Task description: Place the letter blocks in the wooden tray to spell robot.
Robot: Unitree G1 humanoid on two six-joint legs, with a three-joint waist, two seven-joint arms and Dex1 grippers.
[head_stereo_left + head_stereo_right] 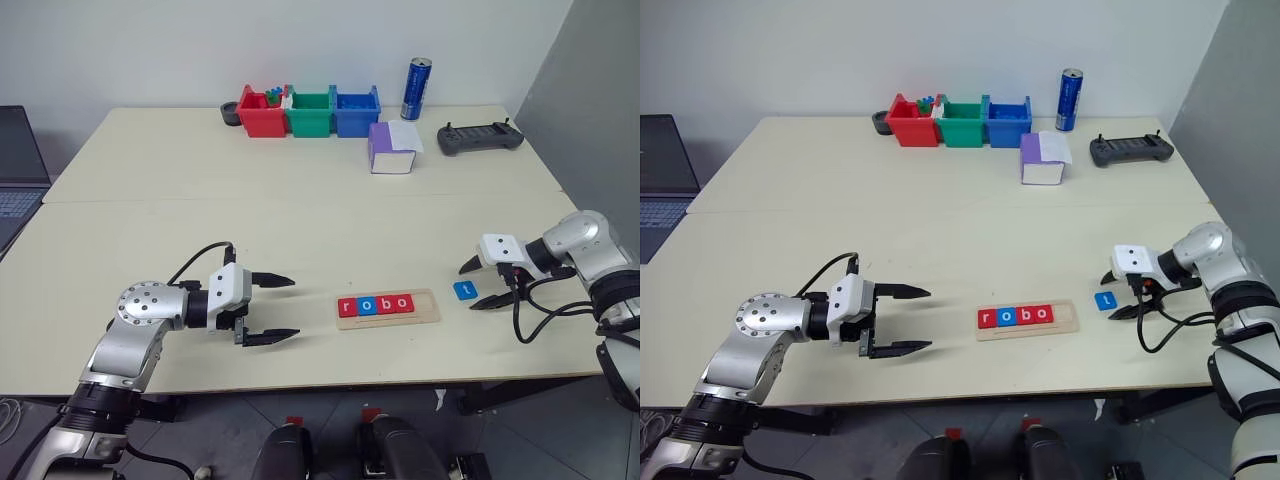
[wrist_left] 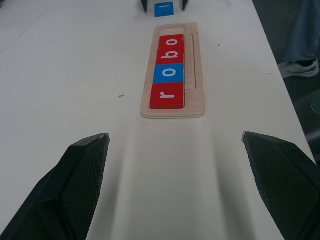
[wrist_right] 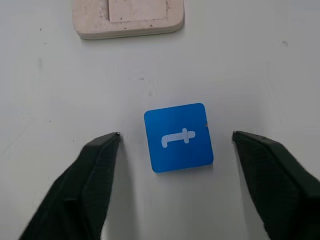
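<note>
While four tiles already sit in the tray (image 1: pixel 430 310) — red r (image 1: pixel 347 307), blue o (image 1: pixel 366 306), red b (image 1: pixel 385 304), red o (image 1: pixel 403 303) — the slot at its right end is seen to be bare, so the word is one letter short. The missing piece, the blue t (image 1: pixel 465 290), lies flat on the desk (image 1: pixel 300 220) just beside that right end, apart from the tray. The right pincer (image 1: pixel 480 284) is poised over it, tilted steeply down; in its wrist view the two fingers (image 3: pixel 95 170) are seen parted on either side of the t (image 3: pixel 179 137), with a gap left on each side and no contact made, so nothing is gripped. The step in hand is judged to be the pickup of the last letter. What is called for next is a closing of the fingers squarely on the tile's two edges, low enough to catch so thin a piece, then a lift and a short carry to the empty slot, where the t must be set down in line with the others and turned to read the same way — in the wrist view it lies a little skewed, so a slip or a twisted grip could be risked. The left pincer (image 1: pixel 268 309) is held wide open and empty above the desk, well left of the tray, pointing toward it, and is not needed for this step.
</note>
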